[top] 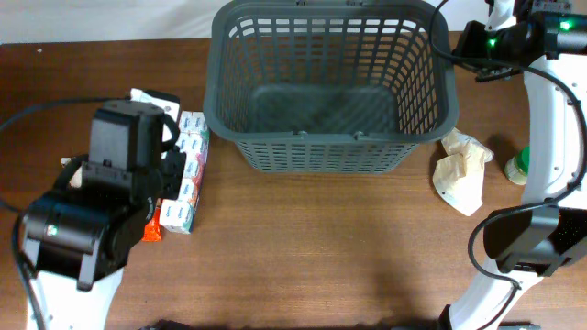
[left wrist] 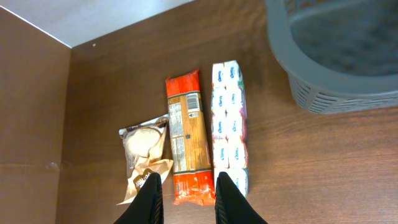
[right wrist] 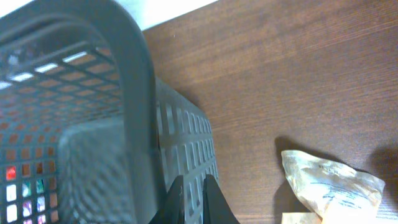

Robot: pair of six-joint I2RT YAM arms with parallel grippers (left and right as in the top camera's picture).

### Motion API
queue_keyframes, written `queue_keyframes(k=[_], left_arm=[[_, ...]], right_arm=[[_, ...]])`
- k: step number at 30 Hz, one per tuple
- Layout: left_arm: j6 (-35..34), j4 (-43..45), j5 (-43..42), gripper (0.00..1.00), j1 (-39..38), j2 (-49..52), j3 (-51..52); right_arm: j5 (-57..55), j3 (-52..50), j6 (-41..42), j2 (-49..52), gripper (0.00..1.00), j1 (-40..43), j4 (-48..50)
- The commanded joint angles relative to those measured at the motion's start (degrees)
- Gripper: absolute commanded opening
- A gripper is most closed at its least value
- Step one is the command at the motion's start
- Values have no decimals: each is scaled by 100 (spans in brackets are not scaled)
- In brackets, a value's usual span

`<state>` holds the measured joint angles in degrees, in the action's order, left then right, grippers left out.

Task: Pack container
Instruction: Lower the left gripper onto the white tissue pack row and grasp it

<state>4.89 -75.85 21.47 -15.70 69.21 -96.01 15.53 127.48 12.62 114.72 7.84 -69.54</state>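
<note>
Left wrist view: left gripper [left wrist: 189, 200] is hanging open, fingers either side of the orange packet [left wrist: 186, 143]'s near end. Beige bag [left wrist: 144, 155] is lying on one side of it, white tissue pack [left wrist: 229, 121] just beside on the container side. Container [top: 321, 151] is sitting far-centre on the table [top: 303, 247]. Right gripper [right wrist: 194, 202] is hovering by its right wall, fingers nearly together, gripping nothing; crumpled bag [right wrist: 329, 183] lying near.
</note>
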Motion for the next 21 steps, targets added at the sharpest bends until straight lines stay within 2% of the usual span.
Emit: queue_keyframes(k=[1,4,7,21], left_arm=[[-109,11,39,15,28,223,-37],[-144,13,39,15,28,293,-37],[-144,13,39,15,28,365,-37],[-164,9,42,15,28,385,-37]], right_arm=[[317,-31,-188,35,4,-55,-61],[319,-28,-190,35,4,-55,-9],[356,-31,-538,35,4,-55,35],[361,-11,-533,2,4,-22,420]])
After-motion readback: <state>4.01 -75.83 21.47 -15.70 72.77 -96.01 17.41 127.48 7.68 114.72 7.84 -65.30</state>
